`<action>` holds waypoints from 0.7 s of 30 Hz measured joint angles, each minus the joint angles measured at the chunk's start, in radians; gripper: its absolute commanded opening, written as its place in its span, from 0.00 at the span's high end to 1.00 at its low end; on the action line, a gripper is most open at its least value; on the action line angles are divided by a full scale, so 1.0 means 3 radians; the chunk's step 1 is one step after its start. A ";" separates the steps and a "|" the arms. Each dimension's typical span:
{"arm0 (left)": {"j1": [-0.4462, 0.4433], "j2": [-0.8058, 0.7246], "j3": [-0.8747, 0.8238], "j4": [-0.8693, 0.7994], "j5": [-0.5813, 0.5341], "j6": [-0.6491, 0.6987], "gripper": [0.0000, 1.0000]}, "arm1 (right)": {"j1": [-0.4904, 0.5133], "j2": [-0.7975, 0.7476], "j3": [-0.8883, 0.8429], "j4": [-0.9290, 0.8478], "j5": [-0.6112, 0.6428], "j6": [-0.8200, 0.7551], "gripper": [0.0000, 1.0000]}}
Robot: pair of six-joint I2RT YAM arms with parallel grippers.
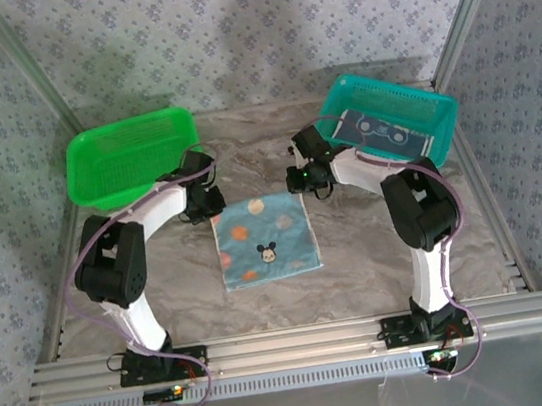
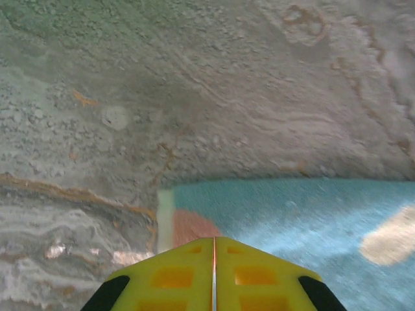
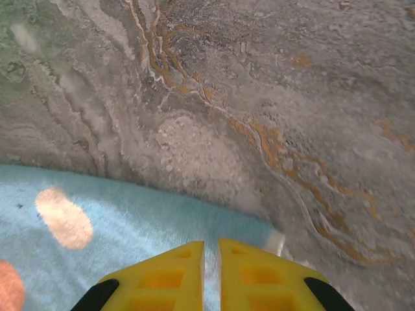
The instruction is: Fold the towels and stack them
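One light blue towel (image 1: 264, 236) lies spread flat on the marble table between the arms, with a cartoon face and orange patches on it. My left gripper (image 1: 213, 209) is down at its far left corner, and my right gripper (image 1: 298, 181) is at its far right corner. In the left wrist view the yellow fingers (image 2: 175, 275) press together over the towel (image 2: 292, 220) corner, next to an orange patch. In the right wrist view the right gripper (image 3: 211, 245) has only a thin slit left, with the towel (image 3: 130, 220) cloth showing beyond it.
A green basket (image 1: 86, 178) stands at the back left. A teal basket (image 1: 442, 128) at the back right holds a dark cloth with white rings (image 1: 382, 132). Patterned walls and metal posts close in the table on three sides.
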 measured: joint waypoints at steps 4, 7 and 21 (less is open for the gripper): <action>0.0041 0.0137 0.0000 0.0018 -0.0003 0.0043 0.92 | -0.0047 0.0200 0.0065 -0.0001 -0.0045 -0.0038 0.86; 0.0047 0.0209 -0.0001 0.0046 -0.0009 0.0062 0.92 | -0.0093 0.0278 0.0065 -0.0017 -0.0051 -0.0064 0.85; 0.0081 0.0128 0.0003 0.0066 -0.0003 0.0160 0.69 | -0.0132 0.0187 0.0106 -0.0085 -0.0022 -0.0234 0.61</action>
